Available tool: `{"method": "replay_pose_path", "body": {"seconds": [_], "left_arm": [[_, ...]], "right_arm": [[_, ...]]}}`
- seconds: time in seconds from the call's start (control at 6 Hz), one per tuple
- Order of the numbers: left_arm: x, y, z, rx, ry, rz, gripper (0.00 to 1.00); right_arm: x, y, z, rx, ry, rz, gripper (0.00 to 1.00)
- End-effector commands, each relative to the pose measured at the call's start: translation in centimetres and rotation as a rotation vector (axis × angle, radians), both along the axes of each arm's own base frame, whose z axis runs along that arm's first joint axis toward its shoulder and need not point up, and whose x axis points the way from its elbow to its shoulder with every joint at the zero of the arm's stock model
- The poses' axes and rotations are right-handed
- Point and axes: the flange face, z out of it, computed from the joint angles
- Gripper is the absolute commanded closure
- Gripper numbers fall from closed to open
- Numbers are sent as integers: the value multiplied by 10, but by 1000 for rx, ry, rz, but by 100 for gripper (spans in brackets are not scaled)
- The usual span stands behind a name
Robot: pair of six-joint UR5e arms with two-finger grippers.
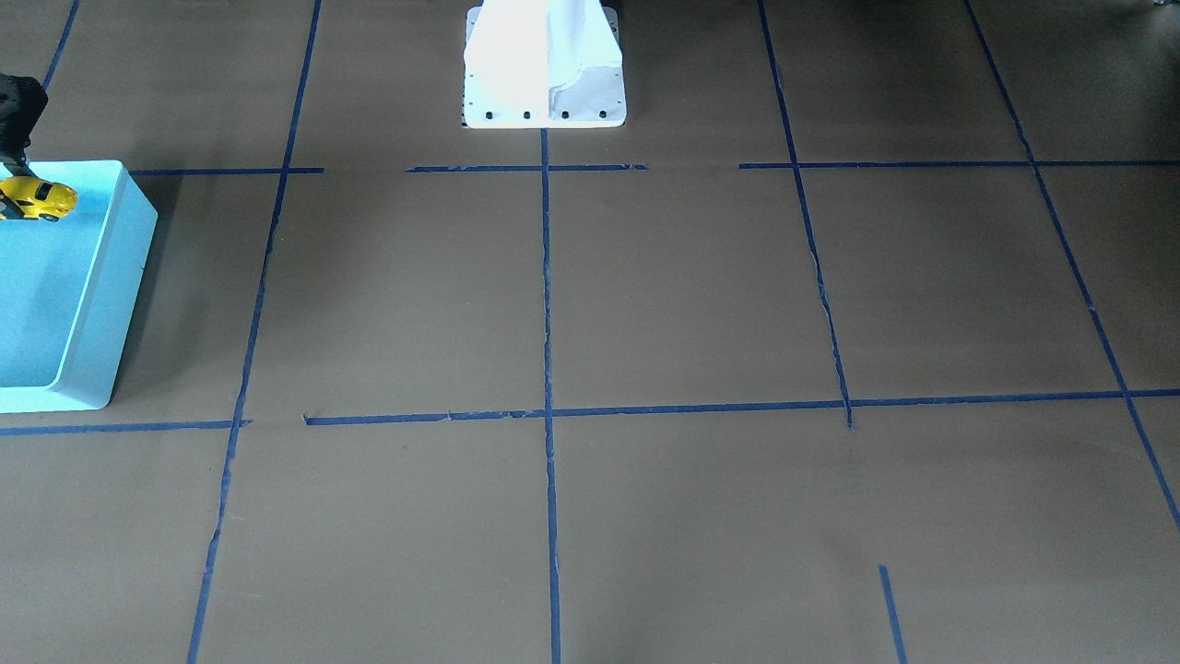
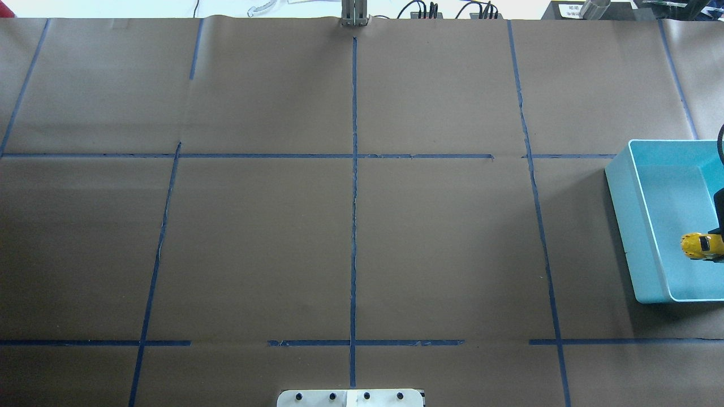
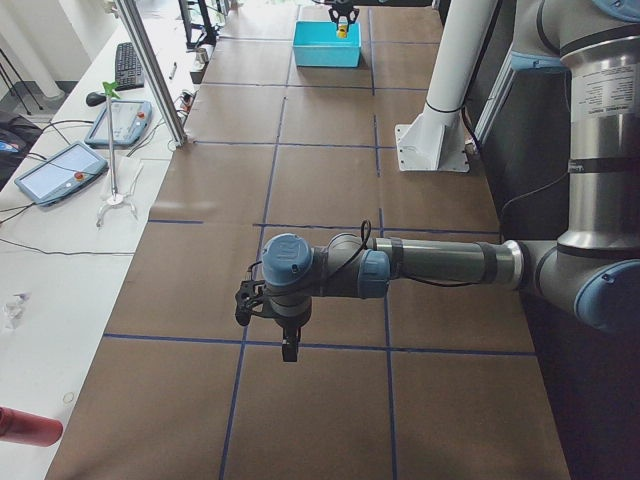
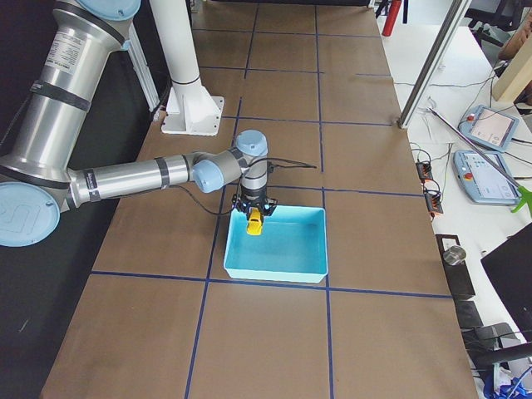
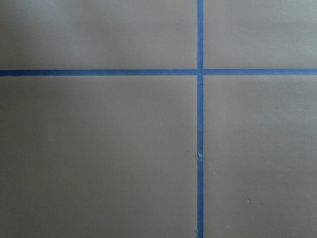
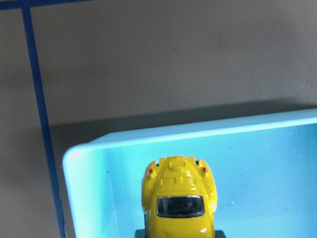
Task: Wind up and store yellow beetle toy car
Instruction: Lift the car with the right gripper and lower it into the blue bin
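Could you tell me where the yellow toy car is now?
Overhead view, far right: the yellow beetle toy car held by the right gripper over the blue bin.

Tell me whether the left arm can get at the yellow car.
Probably not: the yellow beetle toy car is held by the right gripper over the blue bin, far down the table from the left arm.

yellow car (image 6: 178, 193), turquoise bin (image 2: 622, 198), blue-taped brown table (image 2: 254, 237), pincer (image 4: 254, 213) maybe black
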Motion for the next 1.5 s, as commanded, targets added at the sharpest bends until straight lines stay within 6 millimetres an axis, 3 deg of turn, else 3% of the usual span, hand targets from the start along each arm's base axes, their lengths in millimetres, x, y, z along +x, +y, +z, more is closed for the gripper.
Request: {"method": "replay_pose_path", "body": {"seconds": [0.0, 0.5, 1.0, 1.17, 1.33], "left_arm": [[1, -1, -1, 0, 0, 1, 0], [1, 0, -2, 1, 0, 0, 0], [1, -1, -2, 2, 2, 0, 0], [1, -1, -2, 2, 2, 0, 0], [0, -1, -4, 5, 0, 0, 0]], "right_arm": [[-2, -7, 56, 18, -8, 7, 100], [-31, -51, 74, 14, -8, 3, 100], [-43, -58, 79, 13, -3, -12, 96], [-48, -62, 83, 8, -1, -17, 76], [-49, -63, 81, 9, -4, -16, 48]]}}
